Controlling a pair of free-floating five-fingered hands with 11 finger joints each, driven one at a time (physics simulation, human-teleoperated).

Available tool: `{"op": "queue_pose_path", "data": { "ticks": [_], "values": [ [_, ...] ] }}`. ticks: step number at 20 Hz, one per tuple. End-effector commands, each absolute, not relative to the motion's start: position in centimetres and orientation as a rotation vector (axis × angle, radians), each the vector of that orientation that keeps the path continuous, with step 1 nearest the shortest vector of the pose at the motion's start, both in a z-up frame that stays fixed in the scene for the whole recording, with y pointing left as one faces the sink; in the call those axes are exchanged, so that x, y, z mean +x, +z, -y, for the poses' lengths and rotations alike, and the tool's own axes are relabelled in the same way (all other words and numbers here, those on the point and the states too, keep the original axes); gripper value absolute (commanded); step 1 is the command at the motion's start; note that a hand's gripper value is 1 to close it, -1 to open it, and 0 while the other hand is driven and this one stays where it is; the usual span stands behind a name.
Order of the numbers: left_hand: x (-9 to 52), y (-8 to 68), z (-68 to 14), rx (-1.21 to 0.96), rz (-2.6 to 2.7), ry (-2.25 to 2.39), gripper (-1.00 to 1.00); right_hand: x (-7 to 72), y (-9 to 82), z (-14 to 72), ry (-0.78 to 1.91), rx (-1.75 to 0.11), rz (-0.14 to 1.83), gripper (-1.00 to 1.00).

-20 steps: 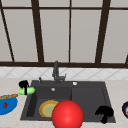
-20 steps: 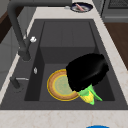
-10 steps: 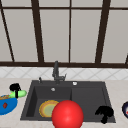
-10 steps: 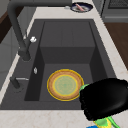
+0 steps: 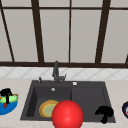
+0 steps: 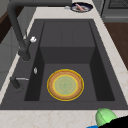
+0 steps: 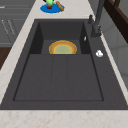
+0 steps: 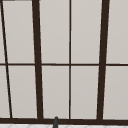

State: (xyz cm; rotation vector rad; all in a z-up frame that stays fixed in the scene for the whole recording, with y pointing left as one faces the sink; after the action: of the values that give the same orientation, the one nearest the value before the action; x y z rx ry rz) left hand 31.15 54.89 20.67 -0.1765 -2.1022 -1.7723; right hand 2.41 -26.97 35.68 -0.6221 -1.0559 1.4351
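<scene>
Front view: the left hand hangs over the round blue bowl on the pale counter to the left of the sink, its fingers curled down round a light-green rounded object that is held above the bowl directly under the palm. A small red piece lies in the bowl just below the hand. In the left side view the same green object shows at the bottom edge, with the black hand beside it at the corner.

The right hand hovers over the front right corner of the dark grey sink, fingers bent downward and holding nothing. To its left floats a large glossy red ball, and beyond that a yellow-and-orange round plate lies flat in the deep basin. A dark plate sits on the counter just to this hand's right.
</scene>
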Motion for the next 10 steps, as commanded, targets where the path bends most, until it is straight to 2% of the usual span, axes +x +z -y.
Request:
{"op": "queue_pose_path", "data": {
  "ticks": [1, 10],
  "values": [
    [29.2, 19.4, -57.6, -0.159, 2.133, -1.768, 1.0, 2.4, 35.7, 27.0, 1.435, -0.622, 1.056, 0.0],
    [26.3, 17.1, -62.1, -0.214, 2.113, -1.759, 1.0, 2.4, 35.7, 27.0, 1.435, -0.622, 1.056, 0.0]
  ]
}}
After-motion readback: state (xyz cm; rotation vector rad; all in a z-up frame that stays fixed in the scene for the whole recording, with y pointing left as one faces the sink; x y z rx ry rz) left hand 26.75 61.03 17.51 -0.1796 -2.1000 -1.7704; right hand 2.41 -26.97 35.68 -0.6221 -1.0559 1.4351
